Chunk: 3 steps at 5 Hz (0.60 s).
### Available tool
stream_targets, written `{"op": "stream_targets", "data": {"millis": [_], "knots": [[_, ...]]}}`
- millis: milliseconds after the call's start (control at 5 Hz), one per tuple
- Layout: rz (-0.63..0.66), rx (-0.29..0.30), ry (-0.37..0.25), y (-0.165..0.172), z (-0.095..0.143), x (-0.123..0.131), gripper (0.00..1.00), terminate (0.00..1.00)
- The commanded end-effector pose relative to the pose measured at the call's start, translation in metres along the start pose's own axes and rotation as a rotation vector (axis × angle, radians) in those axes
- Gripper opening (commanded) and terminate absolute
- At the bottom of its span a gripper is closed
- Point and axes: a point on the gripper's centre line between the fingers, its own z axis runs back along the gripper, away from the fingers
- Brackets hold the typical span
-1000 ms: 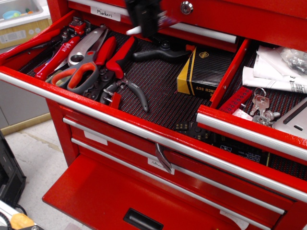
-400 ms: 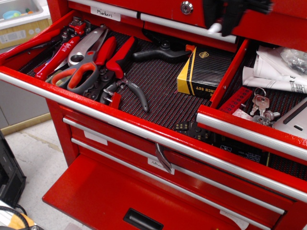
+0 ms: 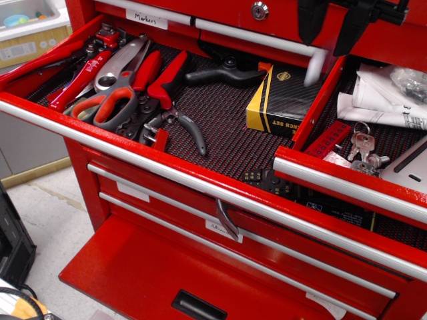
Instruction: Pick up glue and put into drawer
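My gripper (image 3: 328, 41) hangs at the top right, over the red divider between the two compartments of the open drawer (image 3: 133, 152). Its two dark fingers (image 3: 309, 23) stand apart and nothing shows between them. Just below the left finger, the white nozzle of the glue (image 3: 313, 69) shows as a blurred streak pointing down, in the air above the right end of the black-and-yellow box (image 3: 283, 100). The glue's red body cannot be told apart from the red cabinet behind it.
The left compartment holds red-handled scissors (image 3: 113, 103), red-handled pliers (image 3: 167, 83), other hand tools and a black clamp (image 3: 223, 72). The right compartment holds keys (image 3: 363, 143), a red strip (image 3: 328, 139) and papers (image 3: 377, 100). A flat red panel juts out below the shut lower drawers.
My gripper has moved from the upper middle to the right, to above the divider. Its fingers have spread apart, and the glue's white nozzle now shows lower, below the fingers.
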Motion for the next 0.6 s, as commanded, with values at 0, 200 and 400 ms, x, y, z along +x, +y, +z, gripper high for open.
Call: {"op": "stream_targets", "data": {"millis": [0,200,400], "knots": [[0.025,-0.01,-0.061,0.003,0.0178,0.0162,1.0,0.0],[0.025,-0.01,-0.061,0.003,0.0178,0.0162,1.0,0.0],[0.025,-0.01,-0.061,0.003,0.0178,0.0162,1.0,1.0]]}}
